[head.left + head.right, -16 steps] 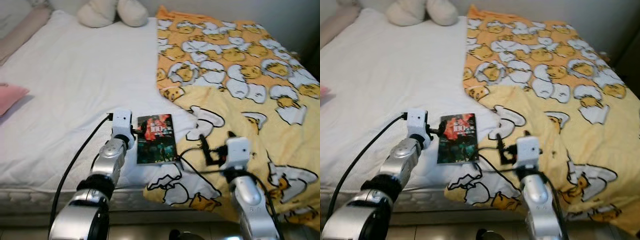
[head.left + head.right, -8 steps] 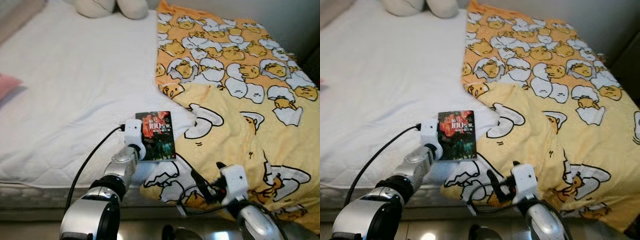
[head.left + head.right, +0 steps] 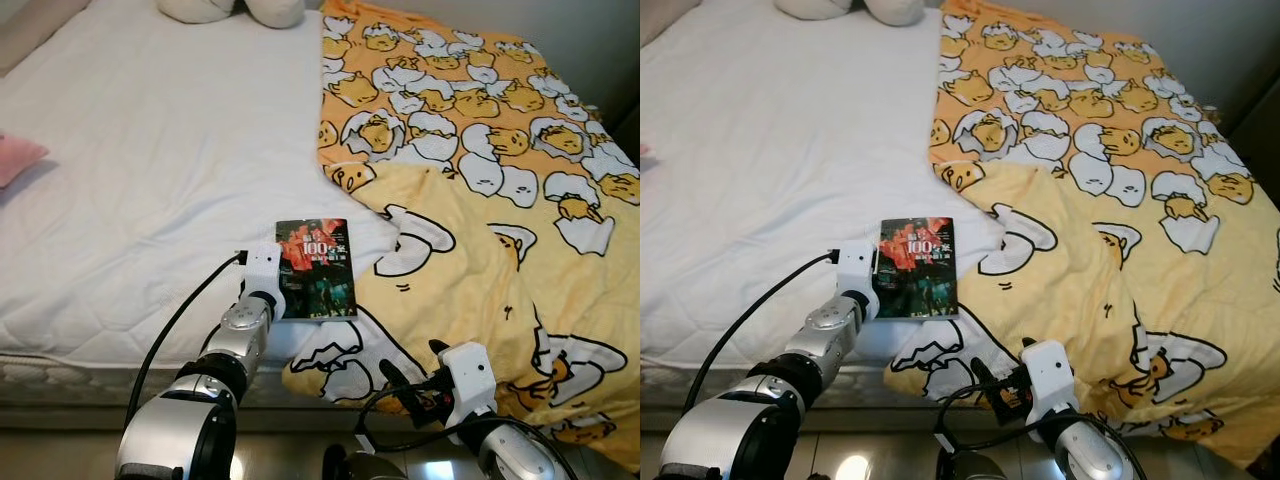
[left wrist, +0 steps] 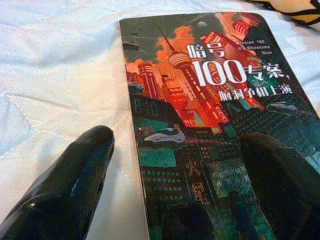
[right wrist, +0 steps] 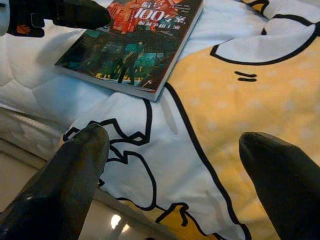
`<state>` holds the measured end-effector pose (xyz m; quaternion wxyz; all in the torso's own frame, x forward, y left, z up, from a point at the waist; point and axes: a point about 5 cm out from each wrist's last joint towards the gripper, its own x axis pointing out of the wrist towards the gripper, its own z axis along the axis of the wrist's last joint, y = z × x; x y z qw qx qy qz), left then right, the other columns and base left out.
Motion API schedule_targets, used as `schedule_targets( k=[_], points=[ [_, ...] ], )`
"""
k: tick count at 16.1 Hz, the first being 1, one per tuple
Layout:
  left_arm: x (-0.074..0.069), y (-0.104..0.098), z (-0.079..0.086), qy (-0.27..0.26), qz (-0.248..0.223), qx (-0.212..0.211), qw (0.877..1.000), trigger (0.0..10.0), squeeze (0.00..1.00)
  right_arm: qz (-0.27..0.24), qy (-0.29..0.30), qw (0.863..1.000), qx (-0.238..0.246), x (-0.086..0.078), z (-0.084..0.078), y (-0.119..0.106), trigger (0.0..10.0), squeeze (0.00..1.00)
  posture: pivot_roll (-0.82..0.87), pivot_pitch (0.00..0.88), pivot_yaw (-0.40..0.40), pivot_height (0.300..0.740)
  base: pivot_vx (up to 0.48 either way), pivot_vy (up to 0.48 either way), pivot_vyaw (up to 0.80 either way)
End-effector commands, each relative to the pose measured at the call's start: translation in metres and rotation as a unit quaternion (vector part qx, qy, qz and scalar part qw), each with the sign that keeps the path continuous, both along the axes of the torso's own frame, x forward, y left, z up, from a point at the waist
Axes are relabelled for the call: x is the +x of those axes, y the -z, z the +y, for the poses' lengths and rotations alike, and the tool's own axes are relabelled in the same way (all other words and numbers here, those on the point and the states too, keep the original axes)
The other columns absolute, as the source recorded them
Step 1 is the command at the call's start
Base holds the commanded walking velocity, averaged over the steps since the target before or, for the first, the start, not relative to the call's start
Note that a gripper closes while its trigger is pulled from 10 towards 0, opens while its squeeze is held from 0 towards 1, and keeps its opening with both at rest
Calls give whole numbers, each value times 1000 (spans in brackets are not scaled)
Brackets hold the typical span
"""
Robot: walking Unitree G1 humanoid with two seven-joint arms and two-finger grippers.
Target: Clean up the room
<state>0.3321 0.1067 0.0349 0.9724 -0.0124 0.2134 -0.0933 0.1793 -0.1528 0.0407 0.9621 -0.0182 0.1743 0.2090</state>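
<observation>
I judge the step in hand to be picking the book [image 3: 316, 269] off the bed [image 3: 150, 160], and since it lies flat on the soft white mattress near the front edge, with its right side just beside the fold of the yellow duck-print blanket [image 3: 500, 250], I want one finger to work under the spine edge while the other comes down on the cover, pressing lightly into the mattress so the edge lifts instead of sliding away toward the blanket. My left gripper [image 4: 175, 165] is spread, one finger [image 4: 65, 185] on the sheet just off the book's long edge and the other over the cover, so the book's side sits between them but is not yet pinched. The left arm reaches forward and low over the bed edge. My right gripper [image 5: 170, 165] hangs spread and idle beside the blanket's overhang, holding nothing.
</observation>
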Motion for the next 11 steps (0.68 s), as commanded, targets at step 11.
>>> schedule_targets(
  k=[11],
  points=[
    [-17,19,-32,36,93,-32,994,10000,0,20,-12,1000,-8,-7,-4,-1,10000,0,-160,124,-107,736,0,0,0]
  ],
)
